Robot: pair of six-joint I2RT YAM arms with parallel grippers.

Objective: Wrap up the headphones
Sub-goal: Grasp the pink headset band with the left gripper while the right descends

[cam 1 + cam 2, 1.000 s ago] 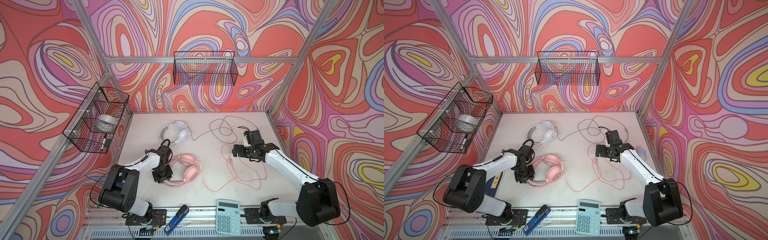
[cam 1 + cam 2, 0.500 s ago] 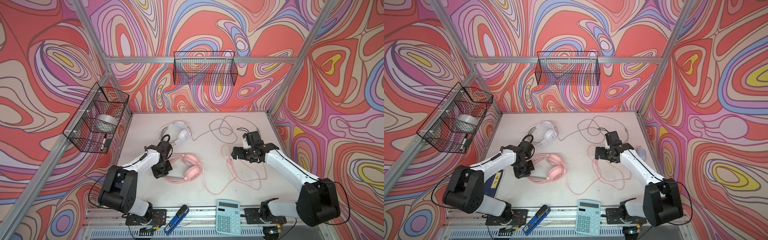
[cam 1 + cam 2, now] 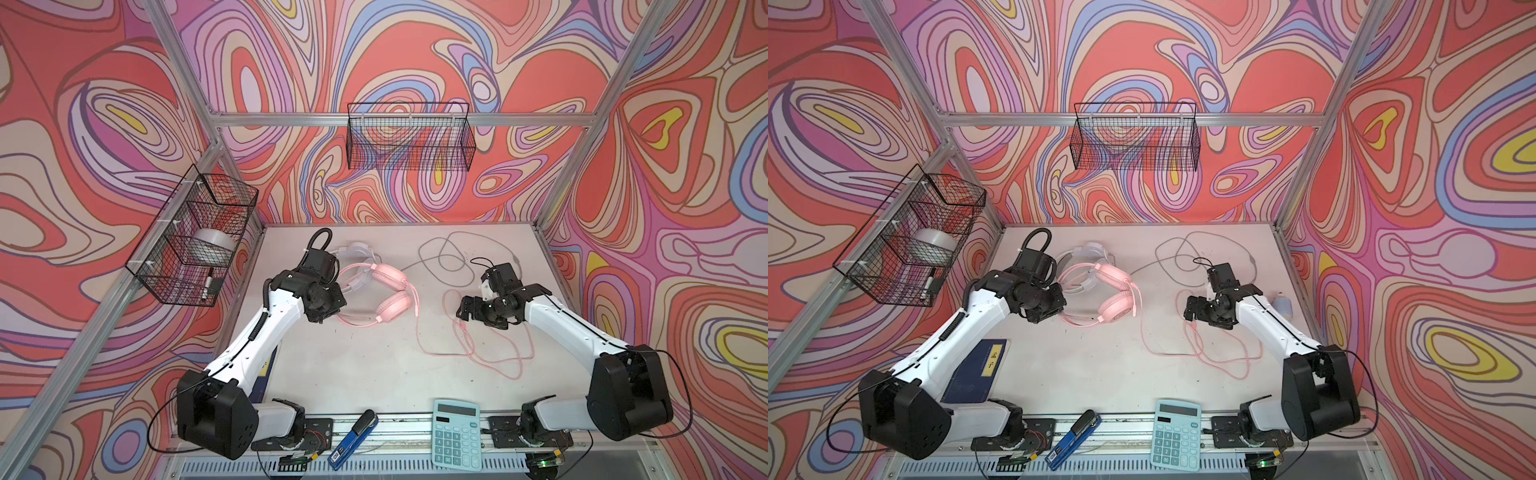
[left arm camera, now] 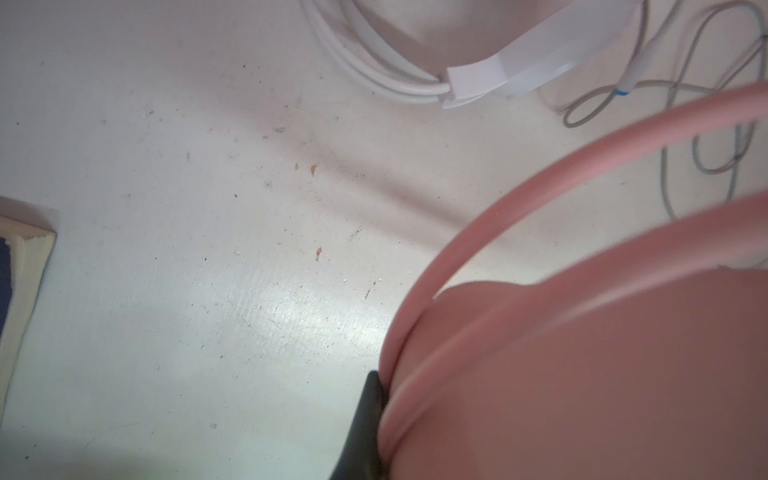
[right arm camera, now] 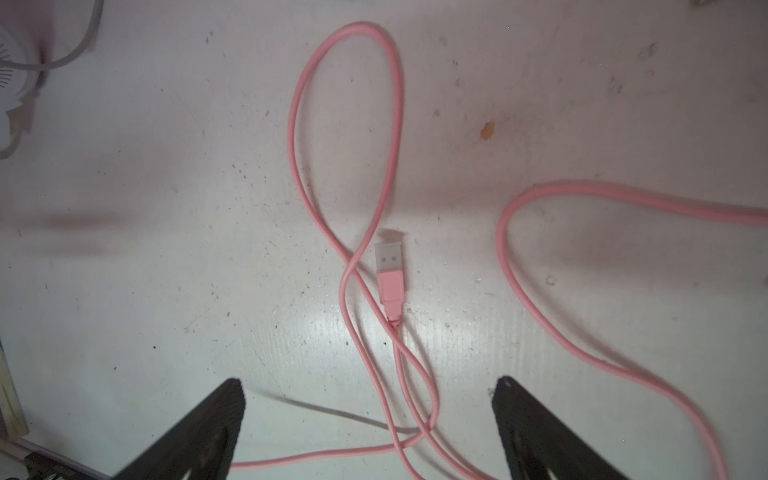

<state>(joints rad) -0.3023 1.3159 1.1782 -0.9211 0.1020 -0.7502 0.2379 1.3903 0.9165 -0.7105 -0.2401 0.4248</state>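
Note:
My left gripper (image 3: pixel 334 300) (image 3: pixel 1059 306) is shut on the headband of the pink headphones (image 3: pixel 390 291) (image 3: pixel 1115 293). They hang tilted off the table, with both earcups to the gripper's right. In the left wrist view one black finger (image 4: pixel 365 419) presses against the pink band (image 4: pixel 540 174). The white headphones (image 3: pixel 358 250) (image 4: pixel 498 70) lie behind, partly hidden, and their grey cord (image 3: pixel 444 257) loops toward the back right. My right gripper (image 3: pixel 463 309) (image 5: pixel 368 415) stands open just above the loose pink cord (image 5: pixel 345 266), near its USB plug (image 5: pixel 390 266).
A teal calculator (image 3: pixel 455 432) and a blue stapler (image 3: pixel 351 432) sit at the front edge. A blue book (image 3: pixel 980 370) lies under the left arm. One wire basket (image 3: pixel 191 237) hangs on the left wall and another (image 3: pixel 409 141) on the back wall.
My left gripper shut on the pink headband and carried the headset up and toward the back, next to the white one. The right gripper shifted slightly over the pink cord and stayed open.

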